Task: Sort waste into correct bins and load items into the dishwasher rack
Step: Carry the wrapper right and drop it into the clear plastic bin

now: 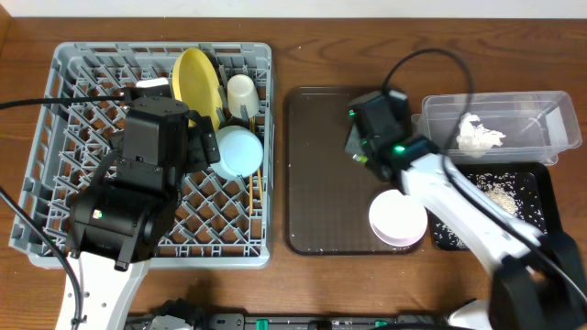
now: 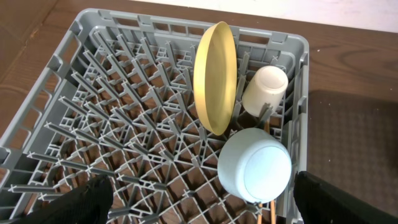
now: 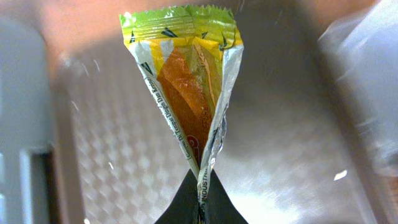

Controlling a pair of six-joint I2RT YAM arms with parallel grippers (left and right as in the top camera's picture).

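Note:
My right gripper [image 3: 200, 199] is shut on the lower tip of the yellow-green-orange snack wrapper [image 3: 186, 81], which hangs above the brown serving tray [image 1: 316, 197]. The overhead view shows that gripper [image 1: 359, 145] over the tray's back right. My left gripper [image 2: 205, 211] hovers open and empty above the grey dishwasher rack [image 1: 55, 137]. In the rack are the yellow plate [image 2: 214, 74] on edge, the white cup [image 2: 265, 89], the light blue bowl [image 2: 255, 165] and chopsticks [image 1: 254, 188]. A white bowl [image 1: 398, 218] sits upside down on the serving tray.
At the back right stands the clear tub [image 1: 550, 119] with a crumpled tissue [image 1: 480, 135] inside. In front of it the black tray [image 1: 543, 179] holds rice-like crumbs [image 1: 500, 194]. Cables run over the table by both arms.

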